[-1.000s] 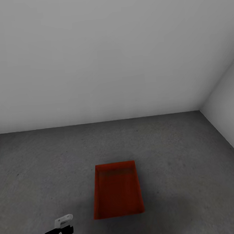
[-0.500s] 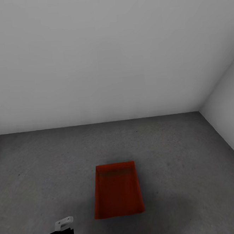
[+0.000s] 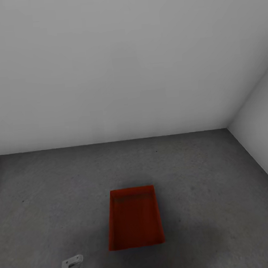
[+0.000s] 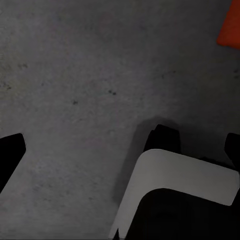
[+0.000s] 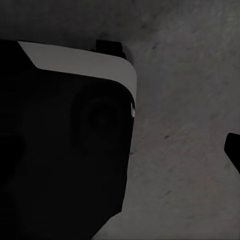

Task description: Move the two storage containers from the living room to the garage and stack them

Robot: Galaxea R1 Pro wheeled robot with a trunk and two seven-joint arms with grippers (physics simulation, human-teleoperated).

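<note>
Left tool (image 3: pixel 72 264): at the near left edge of the head view, a pale bracket on a black-and-white arm, low over the floor (image 3: pixel 203 184). Its fingers are spread open.

Left wrist view: 2 dark finger tips, one at each side edge, speckled concrete beneath, the robot's own dark-and-white body (image 4: pixel 185 195) close by, and 1 orange-red corner of the container (image 4: pixel 230 25) at the frame's far corner.

Right wrist view: dark robot body with a white band (image 5: pixel 80 62) against the same grey concrete; 1 dark finger tip (image 5: pixel 233 150) at the edge. Right tool: spread cannot be told.

Storage container (image 3: pixel 135 217): 1 item, orange-red, rectangular, open-topped, seemingly empty. Sits flat on the floor, ahead of and to the right of the left tool, apart from it, not touching. Long axis runs away from the robot.

Floor: dark grey, rough, speckled.

Walls: pale grey back wall (image 3: pixel 104 71) beyond the container; a second pale wall (image 3: pixel 263 130) meets it at a corner on the far right.
</note>
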